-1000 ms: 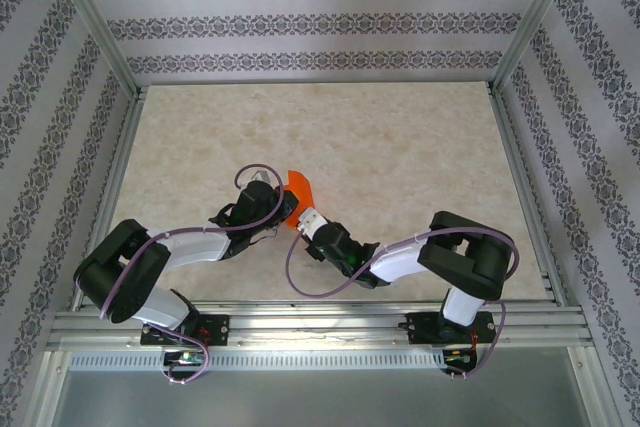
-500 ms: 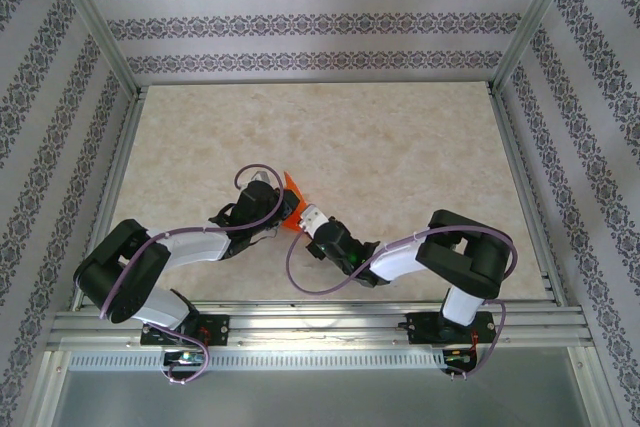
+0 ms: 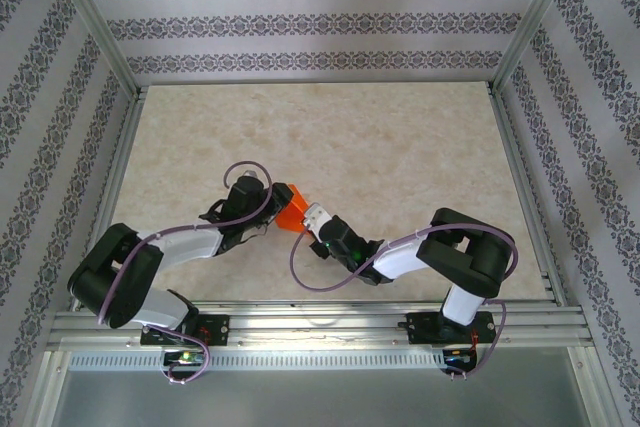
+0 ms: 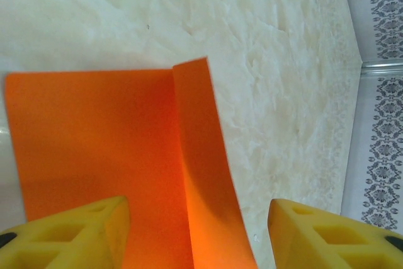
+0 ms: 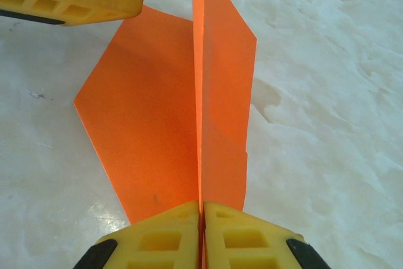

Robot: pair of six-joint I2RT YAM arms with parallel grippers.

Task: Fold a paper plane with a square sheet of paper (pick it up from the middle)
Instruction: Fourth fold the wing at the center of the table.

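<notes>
Around, patterned walls; marbled tabletop beneath paper.

The worktop is a pale beige surface with a soft, marble-like mottling and a faint sheen. Wallpapered walls close it in on three sides: the back wall, the left wall and the right wall, all light grey with dark ornamental bands. Bare aluminium posts rise from the two far corners. Metal side rails run along the left and right edges, and a wider slotted rail spans the near edge. Below it lies a plain grey metal sheet. The light is even and diffuse, with soft shadows.
</notes>
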